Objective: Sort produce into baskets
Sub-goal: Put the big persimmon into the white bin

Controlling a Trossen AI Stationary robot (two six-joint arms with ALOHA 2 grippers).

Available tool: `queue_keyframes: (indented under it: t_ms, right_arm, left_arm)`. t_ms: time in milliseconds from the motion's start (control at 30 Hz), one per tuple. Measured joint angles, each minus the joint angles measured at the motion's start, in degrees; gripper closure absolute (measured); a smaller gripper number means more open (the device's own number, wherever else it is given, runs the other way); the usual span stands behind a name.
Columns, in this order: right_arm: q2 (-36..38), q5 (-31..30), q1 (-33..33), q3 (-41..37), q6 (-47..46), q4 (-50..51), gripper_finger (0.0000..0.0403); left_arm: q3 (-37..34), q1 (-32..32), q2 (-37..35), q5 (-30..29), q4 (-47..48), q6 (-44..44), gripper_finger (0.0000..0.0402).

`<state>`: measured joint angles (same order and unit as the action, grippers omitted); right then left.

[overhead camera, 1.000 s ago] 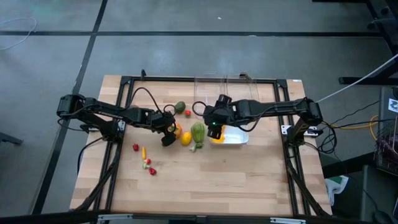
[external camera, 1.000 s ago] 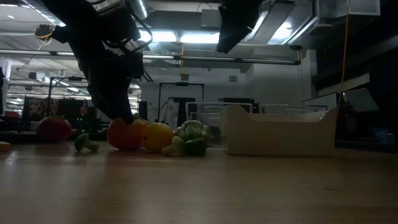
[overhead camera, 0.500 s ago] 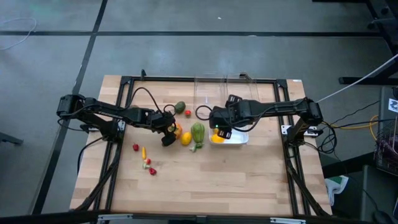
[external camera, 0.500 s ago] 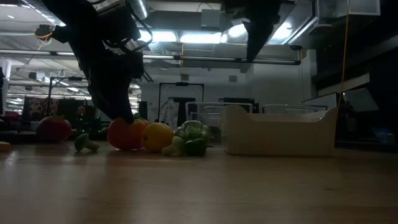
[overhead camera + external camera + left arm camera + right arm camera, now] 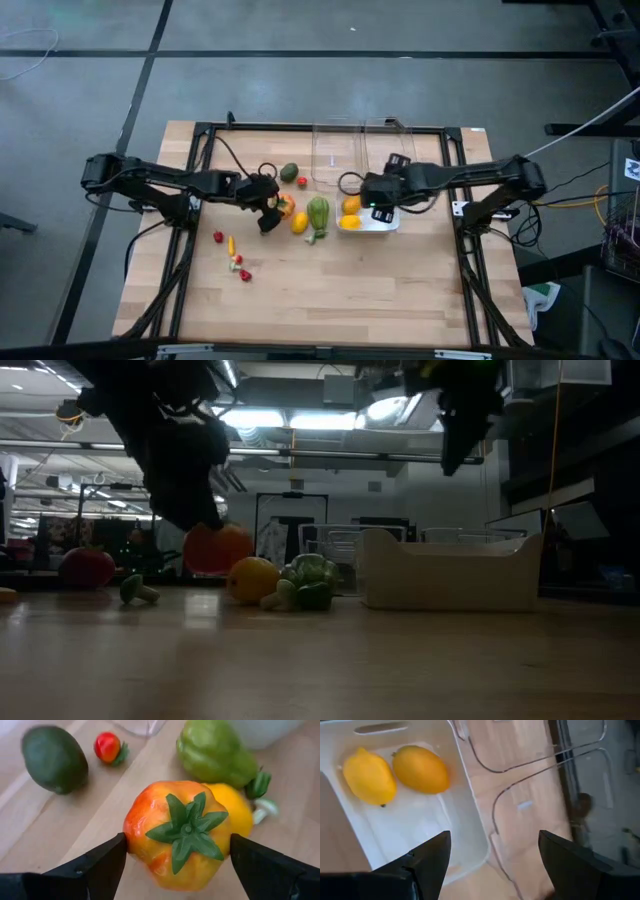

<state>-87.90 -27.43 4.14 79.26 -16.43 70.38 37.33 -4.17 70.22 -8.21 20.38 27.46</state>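
My left gripper has its two fingers spread wide around an orange-red tomato with a green star-shaped stem cap, one finger on each flank of it — in the low view the tomato hangs clear of the table under that gripper, so I read it as gripped and lifted. Just past the tomato from the gripper lies a yellow lemon, partly hidden behind it, and beyond that a green pepper with a small green-and-white piece just beside it. Farther off to one side of the gripper sit a dark green avocado and a small red piece with a green leaf. My right gripper stands wide with nothing between its fingers, poised over the edge of the whitish basket. Inside that basket, ahead of the fingers, two yellow-orange lemons lie side by side, close together. Beside the whitish basket, further from the gripper, are the two clear baskets. From above, a scatter of tiny red and yellow bits lies well apart from the left gripper, on its near side of the table.
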Motion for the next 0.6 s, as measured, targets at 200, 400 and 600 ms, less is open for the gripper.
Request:
queue_keyframes:
  t_ms: [200, 400, 600]
  right_arm:
    - [10.53, 3.04, -0.04, -14.5, -0.04, -15.75, 0.0105]
    - [14.97, 3.04, -0.04, -22.69, 0.42, -25.74, 0.0105]
    - [15.13, 2.96, -0.04, -23.47, 3.66, -27.73, 0.0105]
  left_arm:
    - [3.8, 0.01, -2.58, 0.25, -0.52, 2.29, 0.0071]
    - [7.89, 0.01, -2.02, 0.26, -10.46, 2.18, 0.0071]
    - [10.65, -0.01, 1.14, 0.01, -21.62, 2.21, 0.0071]
